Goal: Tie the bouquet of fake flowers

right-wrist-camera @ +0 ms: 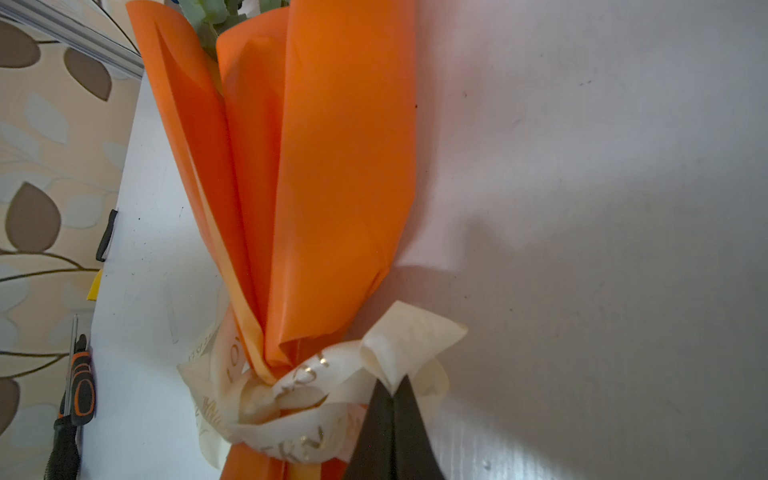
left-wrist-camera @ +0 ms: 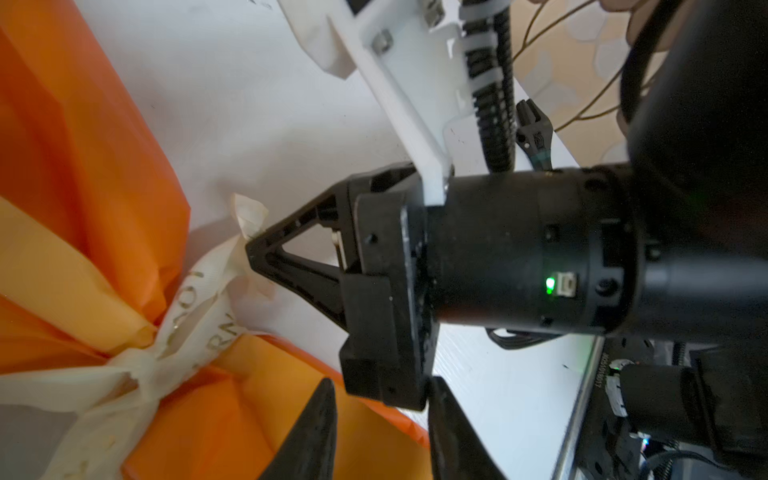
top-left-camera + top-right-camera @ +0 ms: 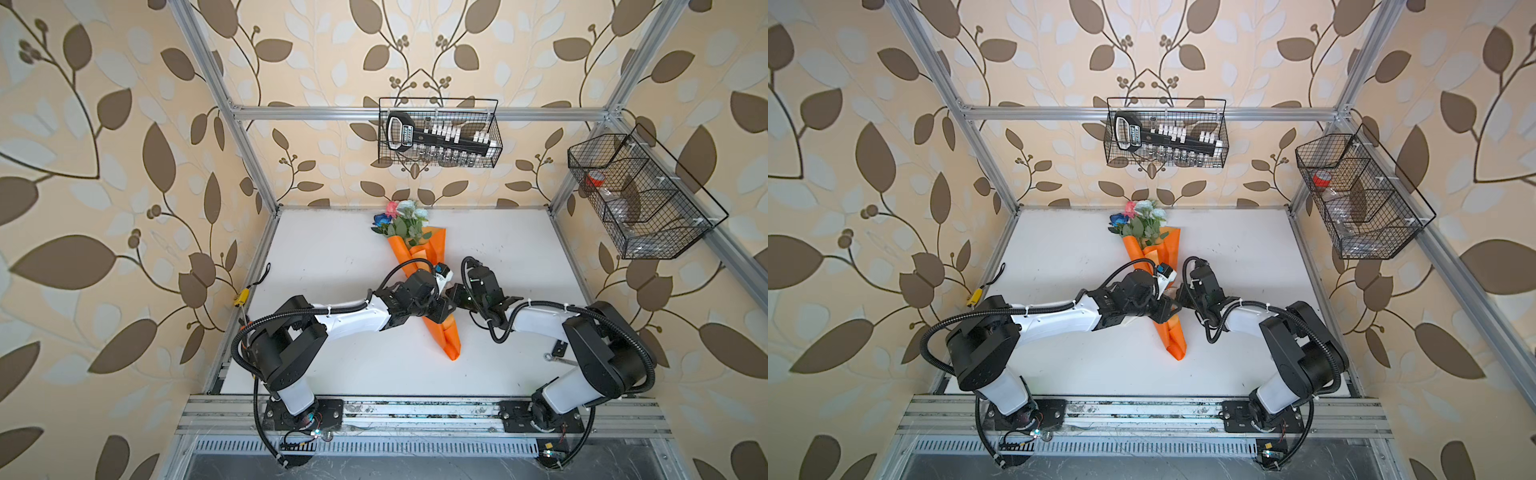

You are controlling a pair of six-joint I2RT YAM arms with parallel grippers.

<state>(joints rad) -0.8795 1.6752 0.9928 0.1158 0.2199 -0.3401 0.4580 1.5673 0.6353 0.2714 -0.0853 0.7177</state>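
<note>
Right hand [image 1: 391, 390] is clamping the cream lettered ribbon [image 1: 299, 386] by its tail, left hand [image 2: 382, 380] is hanging part-open and empty, so pulling now is risking dragging the mid-frame bouquet [image 3: 419, 253] rather than tightening.

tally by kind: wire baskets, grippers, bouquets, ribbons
black wire baskets: 2
black grippers, left gripper and right gripper: 2
orange-wrapped bouquet of fake flowers: 1
cream lettered ribbon: 1
total: 6

Bright diffuse light; top views warp at edges; right hand [image 1: 392, 401] blurred close-up.
</note>
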